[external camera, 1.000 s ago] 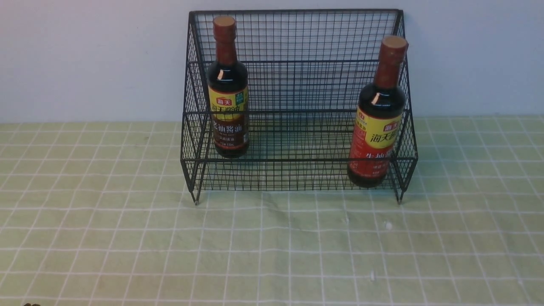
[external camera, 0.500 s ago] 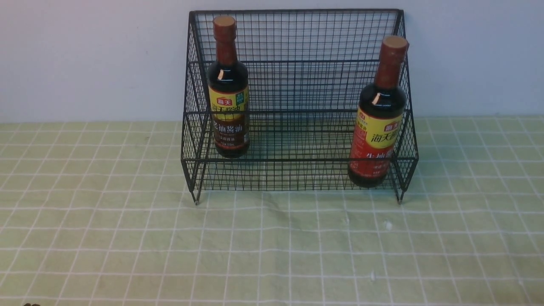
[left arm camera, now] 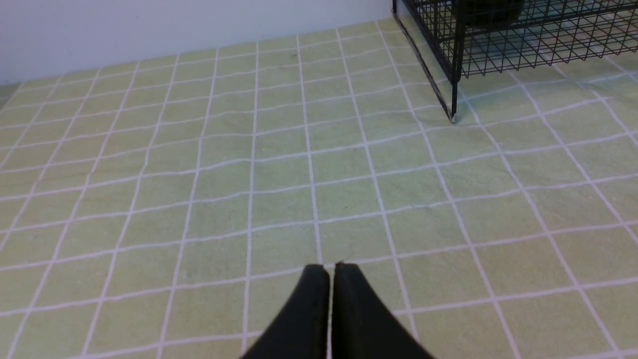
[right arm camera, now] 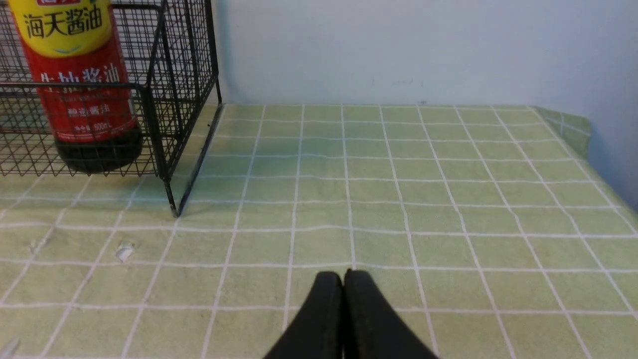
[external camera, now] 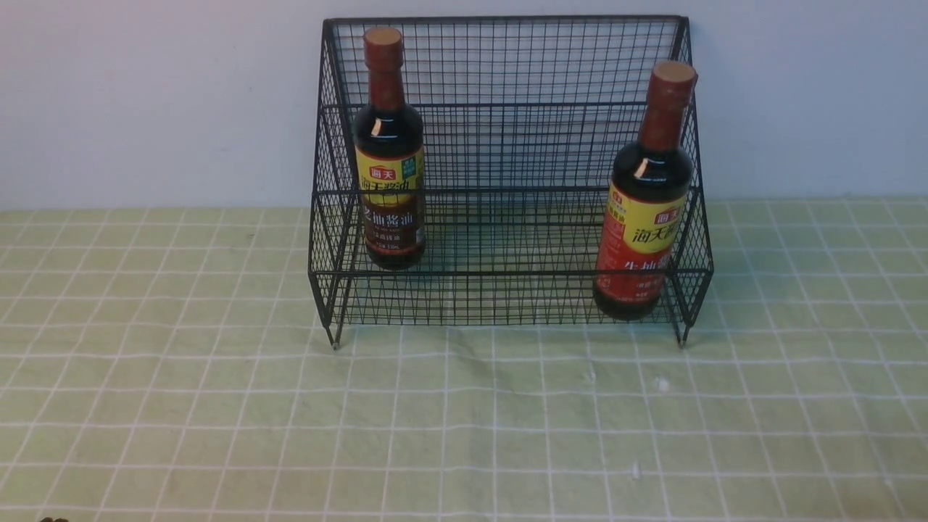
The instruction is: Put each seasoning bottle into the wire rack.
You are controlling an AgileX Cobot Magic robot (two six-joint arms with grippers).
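At the upper left of the front view's rack [external camera: 507, 274], a dark soy-sauce bottle [external camera: 389, 152] stands inside, its yellow-and-brown label reading 海天 and 海天酱油. Toward the upper right, inside the same rack, the other bottle [external camera: 644, 196] leans against the side, its label yellow over red; the right wrist view shows 海天酱油, 生抽酱油, 酿造酱油 and 500mL. The left gripper [left arm camera: 331, 271] and right gripper [right arm camera: 344, 279] each have their fingers together, holding nothing.

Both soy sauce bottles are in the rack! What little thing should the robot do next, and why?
Probably just rest both arms: the brown-label bottle and red-label bottle are inside the wire rack, and both grippers are shut on nothing.
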